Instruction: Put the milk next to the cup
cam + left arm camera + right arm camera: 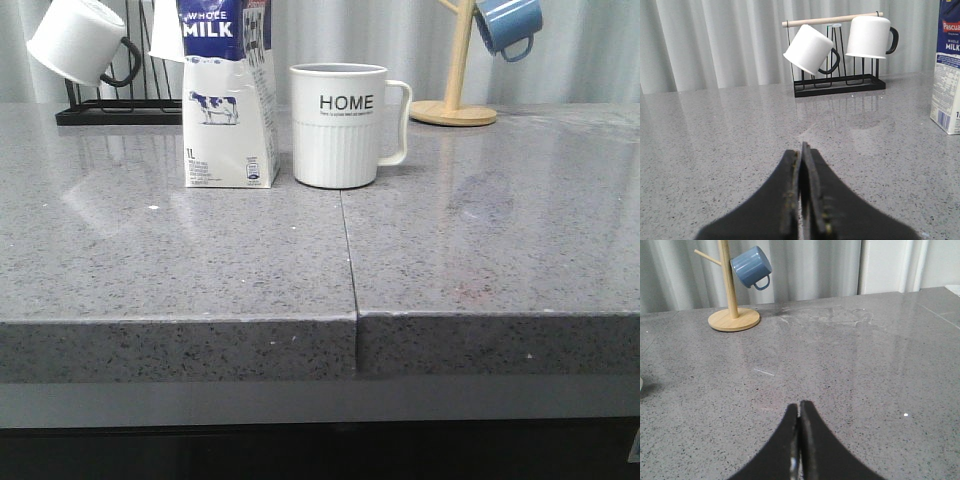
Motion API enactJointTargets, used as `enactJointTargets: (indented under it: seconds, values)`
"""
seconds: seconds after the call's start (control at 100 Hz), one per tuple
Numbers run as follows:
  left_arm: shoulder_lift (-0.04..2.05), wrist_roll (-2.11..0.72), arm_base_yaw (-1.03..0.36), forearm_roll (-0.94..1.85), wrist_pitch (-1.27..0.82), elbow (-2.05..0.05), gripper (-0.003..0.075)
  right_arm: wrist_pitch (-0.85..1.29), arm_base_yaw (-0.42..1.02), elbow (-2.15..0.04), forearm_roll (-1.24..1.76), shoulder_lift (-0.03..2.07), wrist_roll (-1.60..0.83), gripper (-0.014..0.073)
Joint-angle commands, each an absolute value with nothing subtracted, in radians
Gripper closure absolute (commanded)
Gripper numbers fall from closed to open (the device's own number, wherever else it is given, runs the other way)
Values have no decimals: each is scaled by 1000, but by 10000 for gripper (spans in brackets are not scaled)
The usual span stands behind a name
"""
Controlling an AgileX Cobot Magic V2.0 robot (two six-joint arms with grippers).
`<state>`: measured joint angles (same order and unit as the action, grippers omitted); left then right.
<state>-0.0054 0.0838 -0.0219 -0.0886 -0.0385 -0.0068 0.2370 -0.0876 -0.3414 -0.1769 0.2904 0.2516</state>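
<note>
The milk carton (228,95) stands upright on the grey counter (480,250), just beside the ribbed cup (340,125) marked "HOME", a narrow gap between them; judged from that, the placing looks done. Both tools are off it. The left gripper (801,150) has its jaws pressed together on nothing, and the carton sits ahead of it and off to one side, at the edge of its wrist view. The right gripper (799,407) is likewise closed and empty, with only bare counter in front of it and the wooden mug stand (732,315) far ahead.

The carton is probably fairly heavy if full, with stiff but dentable card walls and a smooth printed skin that may slip. I would take it across the two flat side walls around mid-height, firmly but without crushing. Being tall, it could tip if nudged high.

Count: one carton, one ribbed cup, two plain white mugs (810,49) on the black rack (840,82), one blue mug (751,267).
</note>
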Motion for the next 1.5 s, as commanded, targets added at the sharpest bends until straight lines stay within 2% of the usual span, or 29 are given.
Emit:
enactJointTargets:
  seconds: [0.0, 0.29, 0.57, 0.79, 1.05, 1.49]
  values:
    - [-37, 93, -21, -83, 43, 43, 741, 153, -91, -368, -192, 298, 251, 715]
    - [-37, 93, -21, -83, 43, 43, 741, 136, -79, -359, -244, 279, 228, 715]
    - [-37, 93, -21, -83, 43, 43, 741, 104, 48, -229, -60, 108, 23, 715]
    - [-37, 93, -21, -83, 43, 43, 741, 69, 59, -113, -40, -32, -19, 715]
    - [-37, 93, -21, -83, 43, 43, 741, -94, 54, 12, -26, -29, -19, 715]
    - [-37, 93, -21, -83, 43, 43, 741, -94, 54, 9, -26, -29, -19, 715]
